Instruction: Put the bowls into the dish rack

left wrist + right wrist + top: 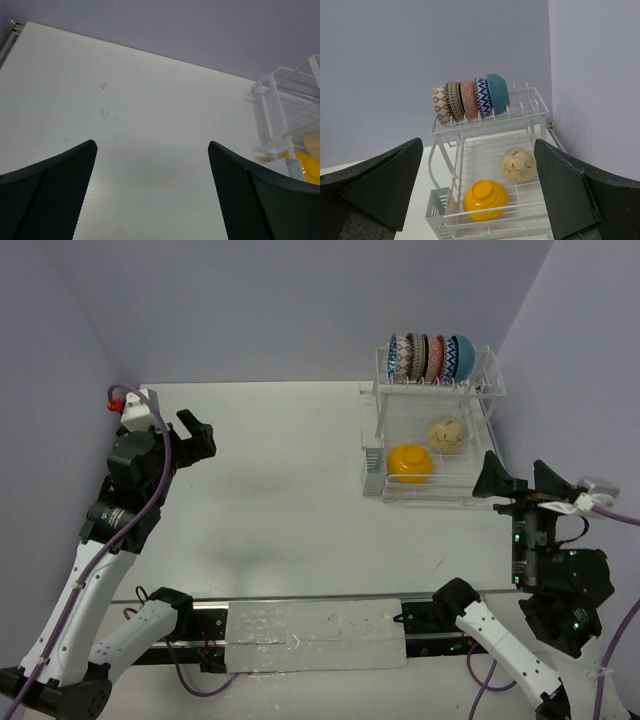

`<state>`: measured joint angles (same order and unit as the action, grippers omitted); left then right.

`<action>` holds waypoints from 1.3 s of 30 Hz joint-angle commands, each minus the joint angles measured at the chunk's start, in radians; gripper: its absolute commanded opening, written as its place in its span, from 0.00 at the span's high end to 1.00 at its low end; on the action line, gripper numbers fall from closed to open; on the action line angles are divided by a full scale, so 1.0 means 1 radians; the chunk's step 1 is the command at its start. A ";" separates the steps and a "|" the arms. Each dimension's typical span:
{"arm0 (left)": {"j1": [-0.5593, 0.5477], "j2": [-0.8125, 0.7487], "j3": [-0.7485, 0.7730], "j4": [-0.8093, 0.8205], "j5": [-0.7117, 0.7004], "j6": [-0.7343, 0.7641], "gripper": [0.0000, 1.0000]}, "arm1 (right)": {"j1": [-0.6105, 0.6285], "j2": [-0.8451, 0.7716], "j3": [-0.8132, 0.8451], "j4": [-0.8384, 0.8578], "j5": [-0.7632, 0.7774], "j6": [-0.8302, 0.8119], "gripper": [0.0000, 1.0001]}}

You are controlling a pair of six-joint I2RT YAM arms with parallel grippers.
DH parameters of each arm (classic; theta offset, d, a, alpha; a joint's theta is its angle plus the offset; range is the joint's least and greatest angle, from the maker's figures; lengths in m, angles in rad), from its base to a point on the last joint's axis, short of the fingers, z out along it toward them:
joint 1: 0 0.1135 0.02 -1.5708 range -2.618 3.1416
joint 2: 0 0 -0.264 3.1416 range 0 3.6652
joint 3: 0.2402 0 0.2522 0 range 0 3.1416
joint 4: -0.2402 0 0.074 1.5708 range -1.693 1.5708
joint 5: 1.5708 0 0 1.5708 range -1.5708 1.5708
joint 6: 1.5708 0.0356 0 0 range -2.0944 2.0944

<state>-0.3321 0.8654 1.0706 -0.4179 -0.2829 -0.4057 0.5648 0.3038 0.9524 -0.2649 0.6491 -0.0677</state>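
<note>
Your left gripper (197,433) hovers over the far left of the table (280,490), jaws spread wide and holding nothing. Its wrist view shows only white surface between the fingers, with the rack's edge just entering at the right.

Moving right, the dish rack (430,490) stands at the far right of the table, close to the right wall. On its raised tier five bowls (432,358) stand on edge among the prongs. They are packed against one another in a row whose long axis runs left to right, and the plain teal bowl (463,357) closes the right end. In the lower tray, the orange-yellow bowl (410,462) sits toward the near left, apparently mouth down. The speckled tan bowl (446,434) lies just beyond it, to the right.

Farthest right, your right gripper (520,478) hangs just off the rack's near right corner, jaws wide and empty, aimed at the rack. Its wrist camera frames both tiers between the fingers.

No bowl shows outside the rack in any view, so I judge the loading done, or all but done. If you want to nudge or reseat a bowl, use the right arm, because the rack lies straight ahead of its jaws, on the far side. The left arm would have to cross the whole table rightward. Come at the upper row across its axis, from the near side.
</note>
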 commanded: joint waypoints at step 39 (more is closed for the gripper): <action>-0.004 -0.241 -0.089 -0.022 -0.205 0.068 0.01 | 0.003 -0.189 -0.170 0.052 0.049 0.014 0.00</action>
<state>-0.3317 0.6212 0.9844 -0.4778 -0.4942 -0.3523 0.5652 0.1059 0.7822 -0.2634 0.6918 -0.0433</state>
